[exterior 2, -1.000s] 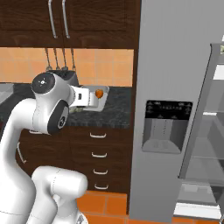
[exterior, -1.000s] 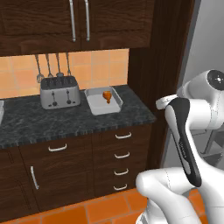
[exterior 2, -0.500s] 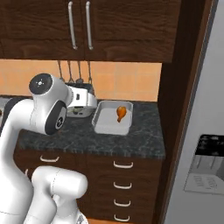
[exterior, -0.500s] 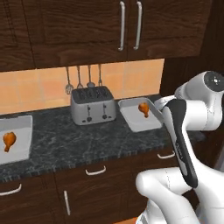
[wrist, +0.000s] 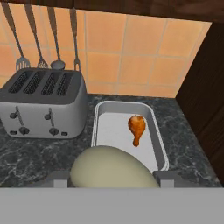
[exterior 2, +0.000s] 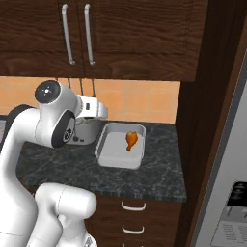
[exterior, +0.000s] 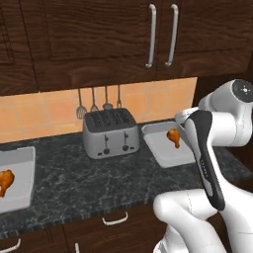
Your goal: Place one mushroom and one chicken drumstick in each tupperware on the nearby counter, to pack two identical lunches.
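Counter (exterior: pixel 99 178): dark speckled stone over brown cabinets, orange tile backsplash behind, dark wall cupboards above. Silver toaster (exterior: pixel 109 132) at the wall, utensils (exterior: pixel 99 101) hanging above it. White tupperware (wrist: pixel 154 141) right of the toaster holds one chicken drumstick (wrist: pixel 137 127). Second tupperware (exterior: pixel 22 190) at far left, also with a drumstick (exterior: pixel 5 182). Gripper (wrist: pixel 113 177): fingers spread around a pale mushroom (wrist: pixel 111 169), held up short of the right tupperware.
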Tool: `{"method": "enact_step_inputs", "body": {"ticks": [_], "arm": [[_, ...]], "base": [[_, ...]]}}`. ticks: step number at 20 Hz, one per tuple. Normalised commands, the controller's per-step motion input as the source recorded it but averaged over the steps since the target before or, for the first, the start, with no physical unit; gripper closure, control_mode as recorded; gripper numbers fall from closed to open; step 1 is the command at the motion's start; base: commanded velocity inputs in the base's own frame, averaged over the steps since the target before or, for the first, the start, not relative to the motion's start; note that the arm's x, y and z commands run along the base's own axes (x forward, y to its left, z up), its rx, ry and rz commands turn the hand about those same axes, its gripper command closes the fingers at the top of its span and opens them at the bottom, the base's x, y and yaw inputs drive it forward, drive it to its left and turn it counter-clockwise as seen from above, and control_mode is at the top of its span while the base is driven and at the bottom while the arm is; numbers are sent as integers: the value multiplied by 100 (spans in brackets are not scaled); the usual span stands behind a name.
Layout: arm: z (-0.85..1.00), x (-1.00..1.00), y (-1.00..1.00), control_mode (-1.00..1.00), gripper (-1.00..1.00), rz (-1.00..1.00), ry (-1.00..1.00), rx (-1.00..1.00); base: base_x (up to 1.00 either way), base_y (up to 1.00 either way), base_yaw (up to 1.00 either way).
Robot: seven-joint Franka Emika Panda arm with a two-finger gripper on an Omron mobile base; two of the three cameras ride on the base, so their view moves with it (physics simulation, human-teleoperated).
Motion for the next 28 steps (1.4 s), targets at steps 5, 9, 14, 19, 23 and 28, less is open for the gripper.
{"method": "enact_step_inputs", "body": {"ticks": [5,9,14,19,23,28], "arm": [[0,0,0,100,100,0,0,0],[-65,22,-4,-100,100,0,0,-7],[-100,58,-11,-100,100,0,0,-9],[-83,77,-31,-100,100,0,2,1],[-62,73,-13,-100,100,0,17,9],[-36,63,0,-100,100,0,20,0]], "base": [[31,0,0],[6,0,0],[0,0,0],[0,0,0],[0,0,0],[0,0,0]]}}
